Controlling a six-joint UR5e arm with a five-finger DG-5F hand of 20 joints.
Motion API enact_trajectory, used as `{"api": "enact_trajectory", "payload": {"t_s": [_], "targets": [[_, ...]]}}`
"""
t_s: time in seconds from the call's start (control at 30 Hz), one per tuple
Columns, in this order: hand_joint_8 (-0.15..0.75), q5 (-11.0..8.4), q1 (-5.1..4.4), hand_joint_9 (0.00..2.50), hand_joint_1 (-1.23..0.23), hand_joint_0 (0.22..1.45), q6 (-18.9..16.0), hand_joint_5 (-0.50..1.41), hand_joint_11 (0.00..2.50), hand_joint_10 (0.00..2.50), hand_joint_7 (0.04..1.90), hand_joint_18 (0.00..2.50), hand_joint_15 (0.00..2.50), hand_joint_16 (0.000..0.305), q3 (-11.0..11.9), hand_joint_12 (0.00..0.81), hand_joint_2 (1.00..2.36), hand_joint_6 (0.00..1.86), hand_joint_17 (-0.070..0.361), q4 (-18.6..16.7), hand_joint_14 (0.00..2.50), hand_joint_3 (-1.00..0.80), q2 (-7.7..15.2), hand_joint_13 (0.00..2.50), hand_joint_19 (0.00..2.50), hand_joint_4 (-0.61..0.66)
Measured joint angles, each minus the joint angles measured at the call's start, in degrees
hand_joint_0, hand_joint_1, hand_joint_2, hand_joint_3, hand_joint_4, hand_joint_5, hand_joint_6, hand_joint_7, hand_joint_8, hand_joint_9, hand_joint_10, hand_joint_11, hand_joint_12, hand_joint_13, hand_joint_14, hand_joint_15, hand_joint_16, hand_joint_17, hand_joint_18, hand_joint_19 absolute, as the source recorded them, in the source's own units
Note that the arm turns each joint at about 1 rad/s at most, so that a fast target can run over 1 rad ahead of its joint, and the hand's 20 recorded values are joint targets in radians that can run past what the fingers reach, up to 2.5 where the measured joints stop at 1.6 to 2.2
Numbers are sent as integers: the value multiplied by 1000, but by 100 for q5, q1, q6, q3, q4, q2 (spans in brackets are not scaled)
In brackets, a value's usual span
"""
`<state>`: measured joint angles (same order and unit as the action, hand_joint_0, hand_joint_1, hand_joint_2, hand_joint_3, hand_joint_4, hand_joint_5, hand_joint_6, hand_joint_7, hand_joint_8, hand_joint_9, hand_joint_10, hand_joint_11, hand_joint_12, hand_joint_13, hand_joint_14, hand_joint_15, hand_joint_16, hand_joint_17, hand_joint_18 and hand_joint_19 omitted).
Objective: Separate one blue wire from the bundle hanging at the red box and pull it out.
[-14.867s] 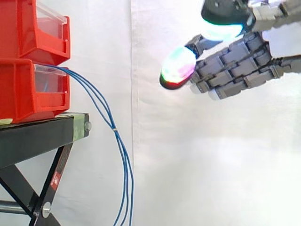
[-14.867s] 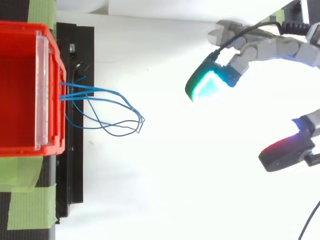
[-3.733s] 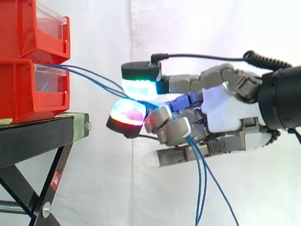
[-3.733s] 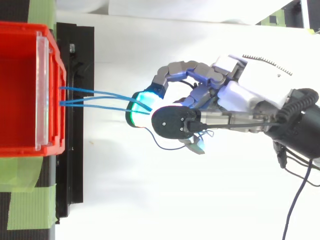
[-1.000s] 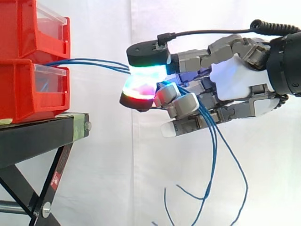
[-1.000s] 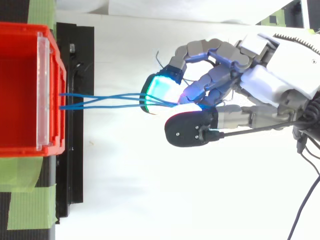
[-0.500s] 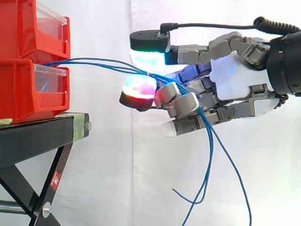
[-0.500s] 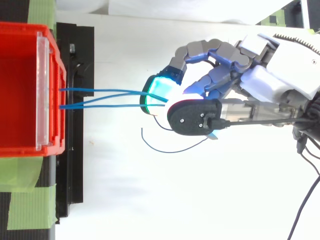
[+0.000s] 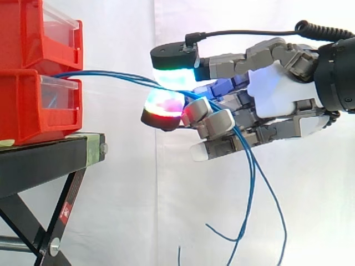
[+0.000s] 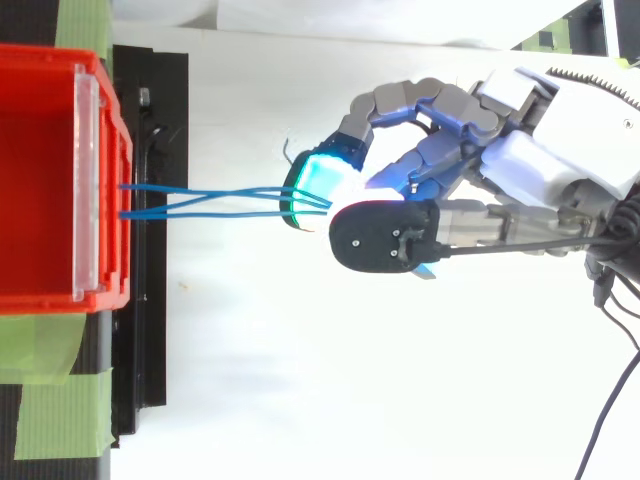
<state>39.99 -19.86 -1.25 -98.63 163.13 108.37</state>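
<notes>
Several thin blue wires (image 9: 111,76) run nearly level from the lower red bin (image 9: 22,105) to my hand (image 9: 277,94). They pass between the green-white thumb pad (image 9: 175,71) above and a red-glowing fingertip (image 9: 162,106) below. Behind that they lie over the curled fingers, and their loose ends (image 9: 252,188) hang down. In the top view the wires (image 10: 220,200) leave the bin's clear front (image 10: 85,190), cross one another and reach the green pad (image 10: 315,185). The hand (image 10: 540,190) is curled round them. I cannot tell whether a single wire is apart from the others.
A second red bin (image 9: 22,33) is stacked on the lower one, both on a black stand (image 9: 44,160) with crossed legs. Green tape (image 10: 50,400) sticks to the stand near the bin. White curtain lies behind and below the hand.
The thumb pad rose half a second ago and has come back down toward the wires. The hanging ends have swung, and the loose loop seen from above is gone. The hand itself stays in place.
</notes>
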Motion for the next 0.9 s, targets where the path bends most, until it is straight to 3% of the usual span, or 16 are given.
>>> {"api": "enact_trajectory", "payload": {"t_s": [0.27, 0.57, 0.9], "targets": [[267, 0, 0, 972, -909, 772, 1, -252, 1619, 235, 967, 742, 1545, 38, 1, 273, 1008, 869, 86, 0, 14, -421, 0, 1377, 594, 159], [266, 0, 2, 891, -927, 769, 33, -264, 1580, 305, 964, 722, 1557, 35, 1, 281, 1002, 866, 80, 0, 11, -473, 0, 1343, 586, 154], [281, -1, 1, 957, -734, 629, 54, -253, 1590, 273, 944, 731, 1556, 38, -2, 276, 1002, 852, 85, -19, 10, -474, 0, 1382, 642, 178]]}}
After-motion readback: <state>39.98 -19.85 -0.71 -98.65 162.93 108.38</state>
